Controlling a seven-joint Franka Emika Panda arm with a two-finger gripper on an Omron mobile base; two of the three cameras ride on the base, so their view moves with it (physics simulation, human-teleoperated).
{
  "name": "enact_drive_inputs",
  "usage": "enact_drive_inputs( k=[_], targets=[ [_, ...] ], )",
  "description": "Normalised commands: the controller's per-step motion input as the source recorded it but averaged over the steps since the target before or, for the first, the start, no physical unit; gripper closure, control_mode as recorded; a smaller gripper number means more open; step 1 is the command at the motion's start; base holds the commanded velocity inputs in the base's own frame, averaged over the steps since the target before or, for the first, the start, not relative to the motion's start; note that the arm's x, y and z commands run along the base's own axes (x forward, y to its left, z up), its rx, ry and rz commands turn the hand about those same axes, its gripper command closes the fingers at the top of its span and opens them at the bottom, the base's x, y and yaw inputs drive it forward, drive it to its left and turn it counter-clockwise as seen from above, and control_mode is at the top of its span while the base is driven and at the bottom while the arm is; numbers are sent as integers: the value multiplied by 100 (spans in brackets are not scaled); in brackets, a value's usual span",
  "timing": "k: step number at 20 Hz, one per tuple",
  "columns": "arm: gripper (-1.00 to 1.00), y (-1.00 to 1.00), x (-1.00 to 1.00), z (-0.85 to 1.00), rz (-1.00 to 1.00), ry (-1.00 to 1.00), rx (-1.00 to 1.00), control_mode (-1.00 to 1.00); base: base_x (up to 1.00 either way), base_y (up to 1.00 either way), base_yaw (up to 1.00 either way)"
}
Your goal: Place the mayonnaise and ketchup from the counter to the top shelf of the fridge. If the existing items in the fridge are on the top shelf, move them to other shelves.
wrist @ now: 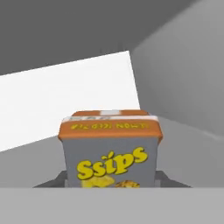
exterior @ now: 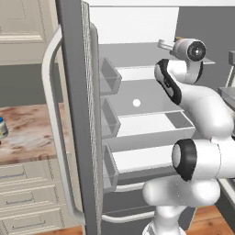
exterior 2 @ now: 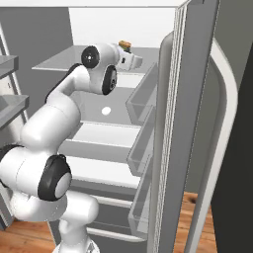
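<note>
A grey snack box with an orange top and yellow "Ssips" lettering is held above the fridge's top shelf. My gripper is shut on it, one dark fingertip at each side of its base. From the right base view the gripper reaches over the top shelf, and the box's brownish top peeks above it. At the counter's far left edge sits a small jar, cut off by the frame; I cannot tell whether it is the mayonnaise. The ketchup is out of view.
The fridge door stands wide open, with clear door bins facing the shelves. A small white ball lies on the middle shelf. The marble counter runs left of the door, drawers beneath it.
</note>
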Motion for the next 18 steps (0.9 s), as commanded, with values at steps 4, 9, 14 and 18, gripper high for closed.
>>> enact_drive_inputs(
  k=[4, 9, 14, 18],
  targets=[
    [100, 0, -100, 66, 6, -33, 0, -100, 0, 0, 0],
    [100, 5, -100, 60, 10, -8, -2, -100, 0, 0, 0],
    [100, 9, -100, 9, 12, -1, -11, -100, 0, 0, 0],
    [100, 20, -100, -9, 15, 0, -23, -100, 0, 0, 0]
  ],
)
